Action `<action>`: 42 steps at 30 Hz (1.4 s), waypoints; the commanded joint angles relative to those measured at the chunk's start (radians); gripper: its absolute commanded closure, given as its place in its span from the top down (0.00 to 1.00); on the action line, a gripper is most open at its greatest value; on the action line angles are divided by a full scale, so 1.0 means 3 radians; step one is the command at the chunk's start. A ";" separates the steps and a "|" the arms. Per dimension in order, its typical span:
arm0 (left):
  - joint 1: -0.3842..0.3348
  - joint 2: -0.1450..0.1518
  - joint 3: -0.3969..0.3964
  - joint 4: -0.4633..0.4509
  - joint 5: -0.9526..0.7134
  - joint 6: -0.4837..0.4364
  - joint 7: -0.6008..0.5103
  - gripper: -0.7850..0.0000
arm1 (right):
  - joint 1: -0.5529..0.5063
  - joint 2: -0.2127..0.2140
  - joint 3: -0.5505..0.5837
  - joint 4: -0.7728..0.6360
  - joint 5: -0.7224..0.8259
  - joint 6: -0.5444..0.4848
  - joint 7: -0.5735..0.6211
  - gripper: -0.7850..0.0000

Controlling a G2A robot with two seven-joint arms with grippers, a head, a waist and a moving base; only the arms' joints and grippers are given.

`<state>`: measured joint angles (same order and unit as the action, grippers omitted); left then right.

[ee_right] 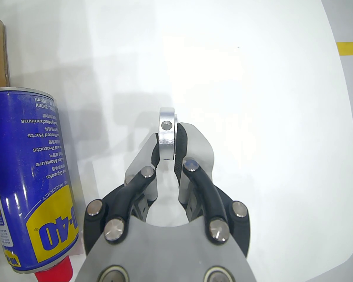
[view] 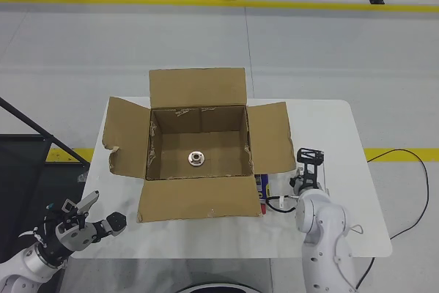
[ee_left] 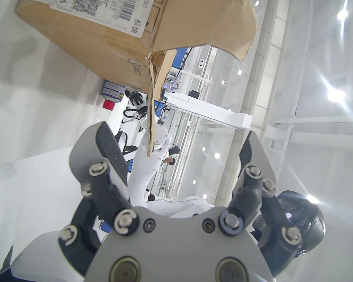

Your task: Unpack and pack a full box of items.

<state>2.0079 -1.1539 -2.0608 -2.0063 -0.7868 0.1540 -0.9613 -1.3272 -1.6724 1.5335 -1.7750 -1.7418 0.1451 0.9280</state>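
My right claw (ee_right: 168,141) is clamped on a metal ring (ee_right: 166,129), held on edge over the table (ee_right: 223,60), near the can (ee_right: 26,183) beside the box (view: 197,199). My left claw (ee_left: 176,137) stands wide apart and holds nothing, near a box corner. A second ring (view: 196,157) lies inside the box.
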 commanded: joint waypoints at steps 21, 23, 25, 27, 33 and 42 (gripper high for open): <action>0.0000 0.0000 0.0000 0.0000 0.0000 0.0000 0.0000 1.00 | -0.0018 0.0045 -0.0033 -0.0021 0.0026 0.0067 0.0053 0.29; 0.0000 0.0000 0.0000 0.0000 0.0000 0.0000 0.0000 1.00 | -0.0016 0.0049 -0.0035 -0.0019 0.0034 0.0073 0.0058 0.29; 0.0000 0.0000 0.0000 0.0000 0.0000 0.0000 0.0000 1.00 | -0.0013 0.0052 -0.0040 -0.0008 0.0043 0.0071 0.0060 0.30; 0.0000 0.0000 0.0000 0.0000 0.0000 0.0000 0.0000 1.00 | -0.0010 0.0056 -0.0042 0.0000 0.0048 0.0073 0.0056 0.31; 0.0000 0.0000 0.0000 0.0000 0.0000 0.0000 0.0000 1.00 | 0.0002 0.0068 -0.0040 0.0012 0.0058 0.0091 0.0067 0.33; 0.0000 0.0000 0.0000 0.0000 0.0000 0.0000 0.0000 1.00 | 0.0013 0.0089 -0.0024 0.0007 0.0065 0.0100 0.0080 0.38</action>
<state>2.0079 -1.1539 -2.0608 -2.0063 -0.7868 0.1540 -0.9613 -1.3237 -1.6463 1.5262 -1.7731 -1.7224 0.1739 0.9511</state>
